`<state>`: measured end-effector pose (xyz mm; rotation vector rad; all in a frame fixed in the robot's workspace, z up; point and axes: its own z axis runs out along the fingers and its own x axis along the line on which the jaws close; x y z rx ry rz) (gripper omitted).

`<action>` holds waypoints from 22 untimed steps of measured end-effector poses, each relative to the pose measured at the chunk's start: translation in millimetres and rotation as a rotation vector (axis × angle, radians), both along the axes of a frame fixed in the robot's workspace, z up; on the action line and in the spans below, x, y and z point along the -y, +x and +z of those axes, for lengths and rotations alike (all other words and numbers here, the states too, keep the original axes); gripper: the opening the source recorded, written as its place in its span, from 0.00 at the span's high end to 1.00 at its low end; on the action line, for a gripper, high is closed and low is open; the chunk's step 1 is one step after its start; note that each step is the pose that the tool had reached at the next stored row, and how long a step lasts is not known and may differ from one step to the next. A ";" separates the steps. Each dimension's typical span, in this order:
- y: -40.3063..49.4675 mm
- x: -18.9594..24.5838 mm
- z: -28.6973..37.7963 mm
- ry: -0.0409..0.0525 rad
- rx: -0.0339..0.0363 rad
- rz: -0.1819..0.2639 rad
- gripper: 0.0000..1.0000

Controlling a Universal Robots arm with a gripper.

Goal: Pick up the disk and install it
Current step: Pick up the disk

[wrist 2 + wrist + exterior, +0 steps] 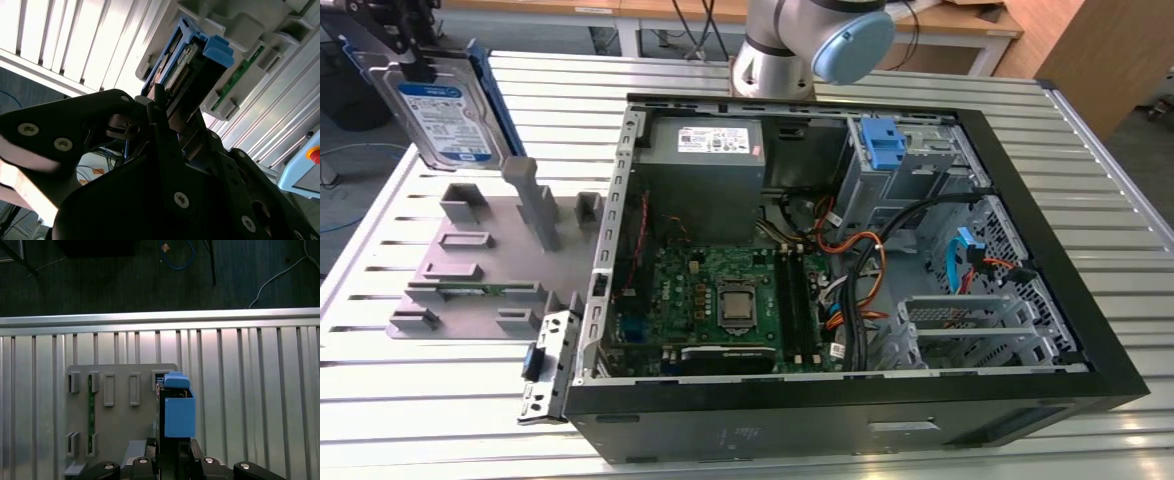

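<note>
The black gripper (414,58), fingers pinching its upper edge, holds the flat, silver-grey, blue-bracketed metal disk (448,118) upright above the grey plastic fixture (470,252), at ten o'clock from the open black computer case (720,432); it looks stiff, weighty and shock-sensitive, best gripped by its rigid sides.

Slatted aluminium table (427,420) takes up most of the exterior view, glare on the slats. Wooden desk (961,22) along top edge, wooden cabinet (1107,55) upper right. First wrist view: dark floor (100,280) past the table edge, blue cable (190,252) lying on it.
</note>
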<state>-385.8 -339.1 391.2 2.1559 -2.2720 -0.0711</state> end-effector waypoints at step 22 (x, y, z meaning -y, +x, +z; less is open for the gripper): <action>0.0 0.0 9.4 0.0000 0.0000 0.000 0.65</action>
